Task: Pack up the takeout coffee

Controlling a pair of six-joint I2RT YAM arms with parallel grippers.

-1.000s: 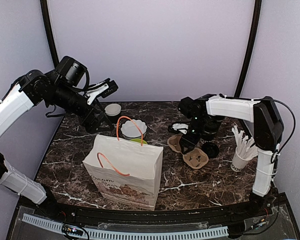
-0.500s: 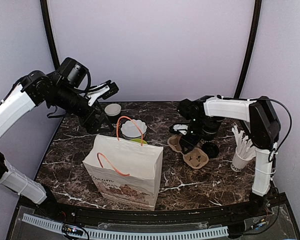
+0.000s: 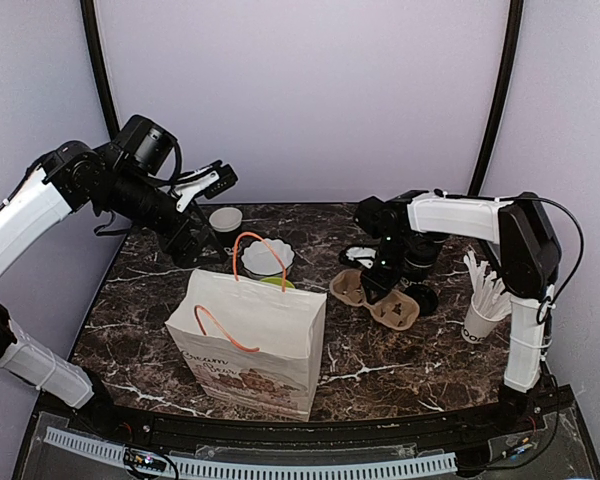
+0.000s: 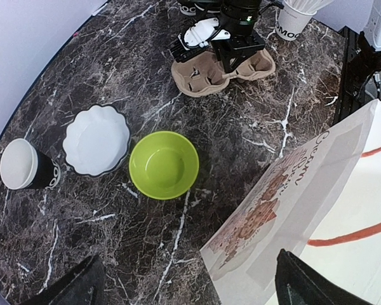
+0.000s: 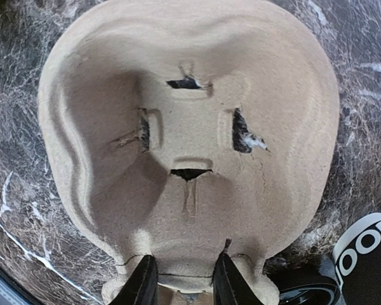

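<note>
My right gripper point(image 3: 380, 283) is low over the brown pulp cup carrier point(image 3: 395, 312). In the right wrist view its two fingers press on the narrow bridge of the carrier point(image 5: 190, 127), so this gripper point(image 5: 183, 283) is shut on it. A black cup with white lettering, the takeout coffee point(image 5: 368, 260), sits just right of the carrier. It belongs to the dark cluster behind the gripper point(image 3: 420, 258), and its lid is not visible. My left gripper point(image 3: 192, 243) hangs high over the back left. It point(image 4: 187, 279) is open and holds nothing.
A white paper bag point(image 3: 250, 340) with orange handles stands open at front centre. Behind it lie a green bowl point(image 4: 164, 164), a white scalloped dish point(image 4: 96, 140) and a black cup point(image 4: 24, 165) with a white lid. A white cup of sticks point(image 3: 480, 320) stands at the right edge.
The right gripper has closed onto the carrier's bridge, and the carrier has shifted slightly under it. The left arm has stayed still and open.
</note>
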